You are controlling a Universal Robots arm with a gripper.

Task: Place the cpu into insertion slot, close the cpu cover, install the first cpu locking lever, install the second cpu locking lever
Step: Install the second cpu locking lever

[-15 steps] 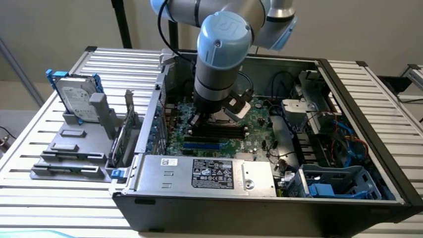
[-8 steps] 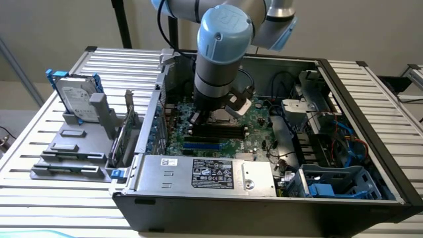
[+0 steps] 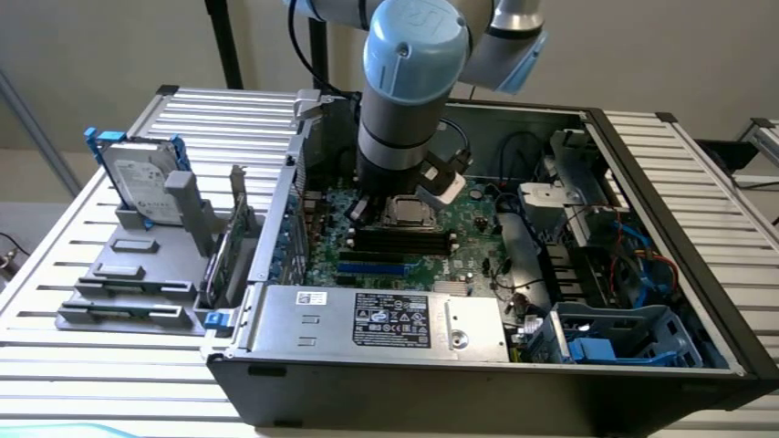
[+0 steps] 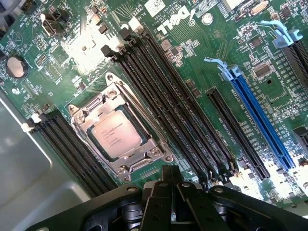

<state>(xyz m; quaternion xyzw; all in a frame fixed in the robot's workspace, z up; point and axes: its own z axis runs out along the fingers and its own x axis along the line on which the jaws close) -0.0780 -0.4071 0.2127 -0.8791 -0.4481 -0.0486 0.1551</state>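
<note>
The cpu lies flat in the insertion slot, silvery top facing up, on the green Dell motherboard. The cpu cover, a thin metal frame, lies down around the chip. In the wrist view my gripper hangs above the board, just off one corner of the socket, shut with nothing between its fingers. In the exterior view the arm reaches down into the open computer case, with the gripper just left of the socket. How the locking levers stand I cannot tell.
Long black memory slots run on both sides of the socket, and a blue expansion slot lies further off. The case walls, a power supply and cables hem in the board. A hard drive stands outside on the slatted table.
</note>
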